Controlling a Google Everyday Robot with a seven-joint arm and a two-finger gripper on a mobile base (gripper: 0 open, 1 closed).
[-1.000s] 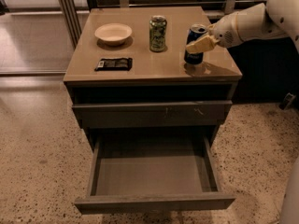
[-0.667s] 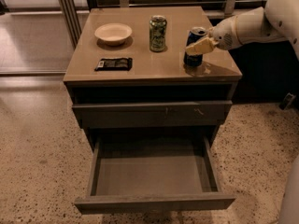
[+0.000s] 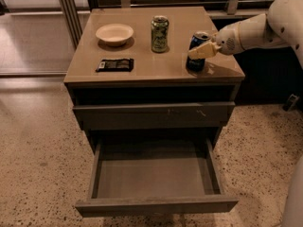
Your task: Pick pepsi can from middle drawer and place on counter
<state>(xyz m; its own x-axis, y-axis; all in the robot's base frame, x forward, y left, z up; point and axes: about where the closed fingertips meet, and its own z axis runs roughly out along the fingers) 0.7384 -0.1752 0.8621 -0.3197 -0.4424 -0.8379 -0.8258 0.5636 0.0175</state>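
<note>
The pepsi can [image 3: 194,64], dark blue with a silver top, stands on the right side of the tan counter [image 3: 142,67]. My gripper [image 3: 195,52] reaches in from the right and is shut on the can at mid-height; one pale finger [image 3: 200,51] lies across its front and the other is hidden behind it. The can's base touches the counter. The middle drawer [image 3: 151,176] is pulled fully out below, and its grey floor is bare.
A green patterned can [image 3: 160,33] stands at the counter's back middle. A pale bowl [image 3: 114,33] sits at the back left, with a dark snack packet [image 3: 114,64] in front of it. A shut drawer front with pale scratches [image 3: 154,115] is above the open drawer. The floor is speckled.
</note>
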